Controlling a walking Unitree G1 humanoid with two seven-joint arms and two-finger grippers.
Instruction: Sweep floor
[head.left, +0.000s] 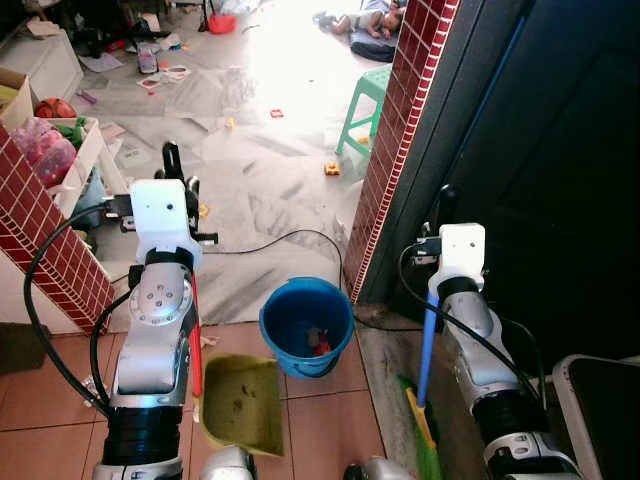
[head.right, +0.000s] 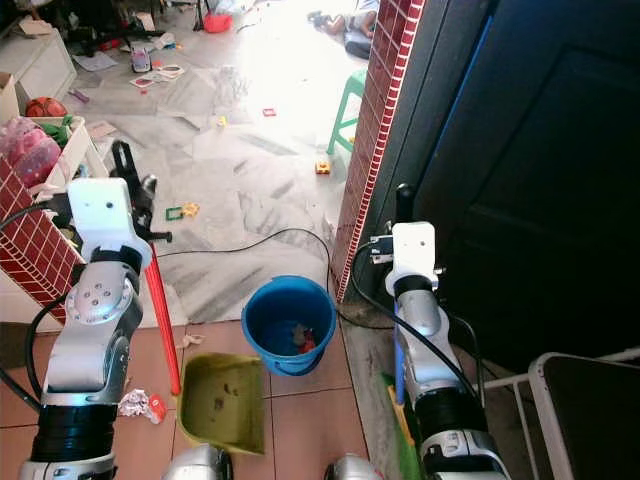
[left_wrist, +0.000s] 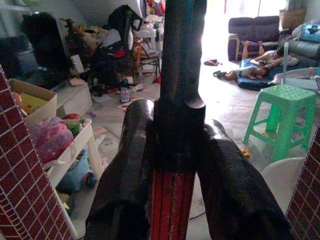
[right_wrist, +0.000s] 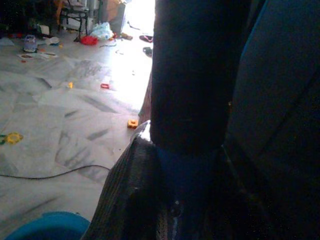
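Floor: terracotta tiles near, littered marble beyond.
Dustpan: laid flat beside the bucket.
Left gripper: clamped on the red handle.
Right gripper: closed around the broom.
Stool: placed farther back.

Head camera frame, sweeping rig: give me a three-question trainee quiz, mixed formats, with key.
1. True or false: the round blue plastic bucket stands beyond the yellow-green plastic dustpan.
2. Which gripper holds the red-handled stick: A left gripper, B right gripper?
3. Fill in: the right gripper's fingers close on the blue ____ handle.

Key: 1 true. 2 A. 3 broom.
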